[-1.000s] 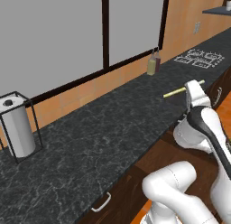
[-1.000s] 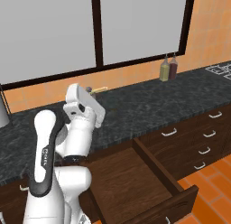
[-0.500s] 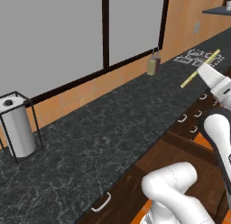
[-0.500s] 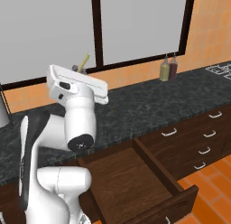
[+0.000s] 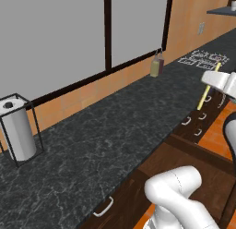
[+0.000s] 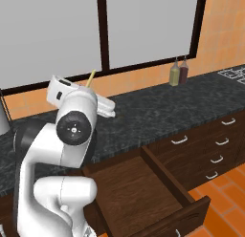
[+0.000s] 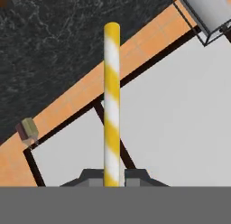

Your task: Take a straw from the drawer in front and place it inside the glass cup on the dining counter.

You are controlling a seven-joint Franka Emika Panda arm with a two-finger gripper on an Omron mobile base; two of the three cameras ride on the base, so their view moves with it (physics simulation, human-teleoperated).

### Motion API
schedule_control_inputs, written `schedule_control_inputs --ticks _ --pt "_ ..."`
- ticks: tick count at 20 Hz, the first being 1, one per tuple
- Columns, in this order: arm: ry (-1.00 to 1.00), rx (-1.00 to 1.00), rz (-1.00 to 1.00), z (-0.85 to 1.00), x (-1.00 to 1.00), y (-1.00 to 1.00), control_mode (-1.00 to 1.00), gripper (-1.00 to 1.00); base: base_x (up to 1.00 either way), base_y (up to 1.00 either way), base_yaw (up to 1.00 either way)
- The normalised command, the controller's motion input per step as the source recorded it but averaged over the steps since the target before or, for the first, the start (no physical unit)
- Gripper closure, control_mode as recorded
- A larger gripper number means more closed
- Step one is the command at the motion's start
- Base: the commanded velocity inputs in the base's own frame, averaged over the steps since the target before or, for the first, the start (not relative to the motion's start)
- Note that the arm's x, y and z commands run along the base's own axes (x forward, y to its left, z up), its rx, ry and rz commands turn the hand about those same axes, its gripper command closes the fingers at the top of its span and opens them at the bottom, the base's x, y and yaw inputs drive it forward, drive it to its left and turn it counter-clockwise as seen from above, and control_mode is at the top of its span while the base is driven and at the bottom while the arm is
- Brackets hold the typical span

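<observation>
The straw [image 7: 111,105], yellow with white stripes, is pinched between the closed fingers of the tool [image 7: 112,175] and runs crosswise to the tool's axis. It is held in the air above the open drawer [image 6: 143,193], one end slanting upward. The white arm is raised, its hand level above the drawer.

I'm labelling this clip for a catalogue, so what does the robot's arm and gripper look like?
The arm is glossy white with rounded, tube-like links and a dark round joint cap with tiny pale marks. The gripper has a boxy white hand and two small dark grey fingertips. No cables show.
</observation>
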Motion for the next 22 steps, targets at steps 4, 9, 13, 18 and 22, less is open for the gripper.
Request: schedule_control_inputs --ticks 4,9,13,18,22 --pt "0.21 -0.11 0.00 -0.43 0.00 0.13 -1.00 1.00 0.00 0.00 0.00" --pt "0.11 -0.09 0.00 -0.23 0.00 0.09 -1.00 1.00 0.00 0.00 0.00" --pt "0.00 -0.05 0.00 -0.16 -0.10 0.06 1.00 1.00 -0.37 0.14 0.02" --pt "0.00 0.00 0.00 0.00 0.00 0.00 1.00 1.00 -0.91 0.60 0.23" --pt "0.00 0.00 0.00 0.00 0.00 0.00 1.00 1.00 -0.72 0.27 0.55"
